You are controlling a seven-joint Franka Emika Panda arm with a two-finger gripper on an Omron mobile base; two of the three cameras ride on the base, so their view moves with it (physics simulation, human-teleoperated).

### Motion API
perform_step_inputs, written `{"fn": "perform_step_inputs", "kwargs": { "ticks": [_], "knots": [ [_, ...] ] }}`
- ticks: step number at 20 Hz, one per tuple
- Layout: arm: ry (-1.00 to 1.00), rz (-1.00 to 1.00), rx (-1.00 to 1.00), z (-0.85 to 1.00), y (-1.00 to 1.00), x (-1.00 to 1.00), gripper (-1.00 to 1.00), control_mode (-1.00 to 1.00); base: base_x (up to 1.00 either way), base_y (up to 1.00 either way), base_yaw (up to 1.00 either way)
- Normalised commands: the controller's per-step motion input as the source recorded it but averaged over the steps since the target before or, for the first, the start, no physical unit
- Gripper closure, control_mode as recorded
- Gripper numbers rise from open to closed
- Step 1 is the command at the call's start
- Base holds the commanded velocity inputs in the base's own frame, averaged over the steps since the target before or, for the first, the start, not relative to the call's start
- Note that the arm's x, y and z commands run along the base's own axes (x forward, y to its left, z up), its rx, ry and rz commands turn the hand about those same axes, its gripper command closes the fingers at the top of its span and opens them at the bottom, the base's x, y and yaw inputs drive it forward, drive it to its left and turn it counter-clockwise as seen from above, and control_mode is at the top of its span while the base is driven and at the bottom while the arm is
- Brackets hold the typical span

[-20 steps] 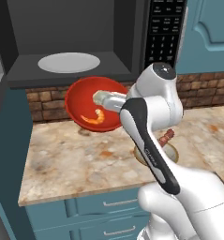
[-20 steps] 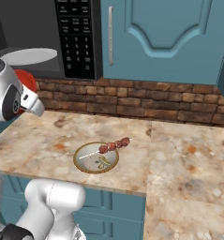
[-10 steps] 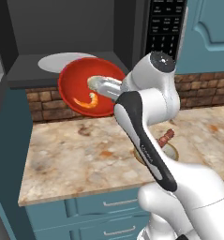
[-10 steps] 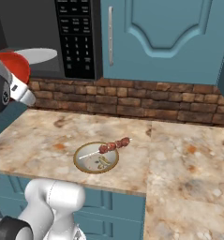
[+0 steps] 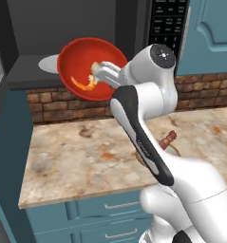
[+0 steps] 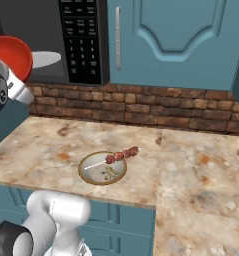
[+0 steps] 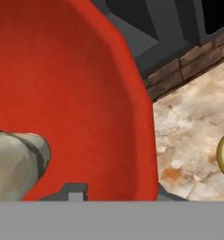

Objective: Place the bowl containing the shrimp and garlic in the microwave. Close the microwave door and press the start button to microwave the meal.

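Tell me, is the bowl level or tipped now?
Tipped. In the left base view the bowl shows its whole inside toward the camera, with the shrimp low against its wall, in front of the open microwave.

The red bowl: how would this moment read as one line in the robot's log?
phase: carry | hand: shut on bowl, tilted | inside: shrimp, garlic | microwave: open, bowl at its mouth

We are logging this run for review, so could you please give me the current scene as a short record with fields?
bowl: red bowl held up in the air, tilted, in front of the open microwave
contents: shrimp and garlic inside the bowl
gripper: gripper shut on the bowl's rim
turntable: white, bare
counter: tan plate with a skewer
keypad: black panel, untouched
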Motion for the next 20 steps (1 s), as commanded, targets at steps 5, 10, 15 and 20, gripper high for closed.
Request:
{"fn": "perform_step_inputs", "kwargs": {
  "ticks": [5, 10, 15, 20],
  "knots": [
    [0.05, -0.09, 0.11, 0.3, 0.02, 0.36, 1.0, -1.0, 0.0, 0.0, 0.0],
    [0.08, -0.08, 0.06, 0.31, 0.17, 0.27, 1.0, -1.0, 0.0, 0.0, 0.0],
    [0.08, -0.05, 0.02, 0.17, 0.22, 0.29, 1.0, -1.0, 0.0, 0.0, 0.0],
    [0.03, -0.03, 0.01, 0.07, 0.16, 0.36, 1.0, -1.0, 0.0, 0.0, 0.0]
  ]
}}
